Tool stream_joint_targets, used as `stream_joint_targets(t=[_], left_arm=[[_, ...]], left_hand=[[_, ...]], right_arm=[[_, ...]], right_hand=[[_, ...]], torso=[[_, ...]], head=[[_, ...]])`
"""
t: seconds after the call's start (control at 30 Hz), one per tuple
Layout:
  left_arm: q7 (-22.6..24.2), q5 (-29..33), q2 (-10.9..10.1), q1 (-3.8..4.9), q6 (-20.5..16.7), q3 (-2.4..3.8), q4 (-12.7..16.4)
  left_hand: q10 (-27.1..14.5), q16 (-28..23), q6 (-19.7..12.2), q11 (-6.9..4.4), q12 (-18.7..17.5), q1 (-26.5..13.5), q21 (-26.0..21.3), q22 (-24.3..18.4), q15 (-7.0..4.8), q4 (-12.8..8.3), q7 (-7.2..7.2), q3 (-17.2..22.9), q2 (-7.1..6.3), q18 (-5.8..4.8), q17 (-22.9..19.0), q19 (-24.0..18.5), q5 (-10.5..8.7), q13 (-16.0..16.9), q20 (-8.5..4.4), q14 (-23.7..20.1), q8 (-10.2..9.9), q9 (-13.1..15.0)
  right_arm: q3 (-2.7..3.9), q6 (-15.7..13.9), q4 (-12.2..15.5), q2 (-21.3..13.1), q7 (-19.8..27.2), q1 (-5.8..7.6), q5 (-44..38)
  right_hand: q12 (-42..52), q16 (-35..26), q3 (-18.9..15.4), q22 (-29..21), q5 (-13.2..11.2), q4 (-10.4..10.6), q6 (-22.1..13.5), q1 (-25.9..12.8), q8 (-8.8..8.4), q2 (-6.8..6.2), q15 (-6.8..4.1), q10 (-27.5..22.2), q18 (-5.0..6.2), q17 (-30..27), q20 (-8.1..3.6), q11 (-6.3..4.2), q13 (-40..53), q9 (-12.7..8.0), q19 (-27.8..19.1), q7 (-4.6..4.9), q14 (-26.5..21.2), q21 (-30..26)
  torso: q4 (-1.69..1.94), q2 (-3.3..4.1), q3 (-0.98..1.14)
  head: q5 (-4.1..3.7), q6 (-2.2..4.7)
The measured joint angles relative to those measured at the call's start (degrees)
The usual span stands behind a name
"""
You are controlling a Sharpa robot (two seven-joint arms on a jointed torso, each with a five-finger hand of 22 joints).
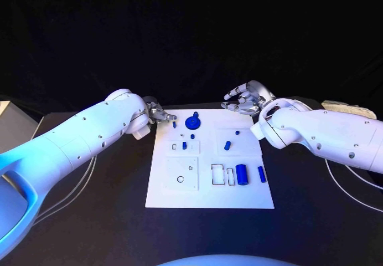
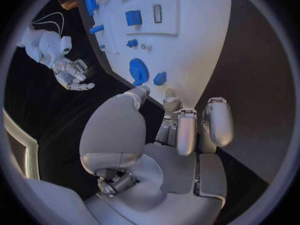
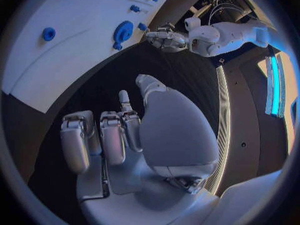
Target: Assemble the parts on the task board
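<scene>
The white task board (image 1: 180, 197) lies in the middle of the black table. A round blue part (image 1: 193, 122) stands near its far edge, with a small blue piece (image 1: 175, 125) beside it at the far left corner. My left hand (image 1: 158, 115) hovers just off that corner, fingers apart and holding nothing. In the left wrist view its fingertips (image 2: 170, 102) point at the small blue piece (image 2: 160, 78) without touching it, close to the round part (image 2: 139, 71). My right hand (image 1: 247, 97) hangs past the board's far right corner, fingers spread and empty.
More blue parts sit on the board: a peg (image 1: 184, 145), a slanted piece (image 1: 227, 146), a thick cylinder (image 1: 242, 174) and a thinner bar (image 1: 262, 174) at the right. Cables (image 1: 351, 191) run over the table beside each arm.
</scene>
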Motion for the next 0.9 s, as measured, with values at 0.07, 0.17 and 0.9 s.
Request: stream_joint_targets(t=[0.07,0.17,0.9], left_arm=[[0.0,0.0,0.0,0.02,0.1,0.00,-0.1],[-0.1,0.1,0.1,0.03,0.4,-0.01,-0.1],[-0.1,1.3,1.3,0.04,1.8,-0.51,-0.8]], left_hand=[[0.1,0.0,0.2,0.11,0.2,-0.2,0.3,0.2,0.00,0.0,-0.08,0.0,0.24,0.00,0.0,0.0,0.00,0.2,0.00,0.0,0.4,0.2],[0.4,0.0,0.3,0.02,0.3,-0.2,0.3,0.4,-0.21,0.0,-0.15,0.0,0.23,0.00,0.0,0.2,0.00,0.3,-0.21,0.2,0.7,0.4],[1.0,0.4,0.7,-0.61,0.6,1.1,0.5,1.1,-0.83,0.0,-0.56,0.0,1.06,-0.01,0.0,0.6,0.00,0.6,-0.62,0.0,2.3,1.5]], right_arm=[[0.01,0.0,0.0,0.0,0.0,0.02,0.0],[0.01,0.0,-0.1,0.1,0.0,0.02,0.0],[0.01,0.0,-0.1,0.4,0.0,0.03,-0.1]], right_hand=[[0.0,0.0,0.0,0.0,0.0,0.0,0.0,0.0,0.00,0.00,0.00,0.0,0.00,0.0,0.00,0.00,0.0,0.0,0.0,0.00,0.0,0.0],[0.0,0.0,0.0,0.0,0.0,0.0,0.0,0.0,0.00,0.00,0.00,0.0,0.00,0.0,0.00,0.00,0.0,0.0,0.0,0.00,0.0,0.0],[0.0,0.0,0.0,0.0,0.0,0.0,0.0,-0.2,0.00,-0.23,0.00,0.0,0.00,0.0,0.00,0.00,0.0,0.0,0.0,0.00,0.0,0.0]], torso=[[0.00,0.01,-0.01],[0.00,0.03,0.02],[-0.05,0.14,0.00]], head=[[0.01,-0.07],[0.01,-0.13],[-0.24,-0.62]])
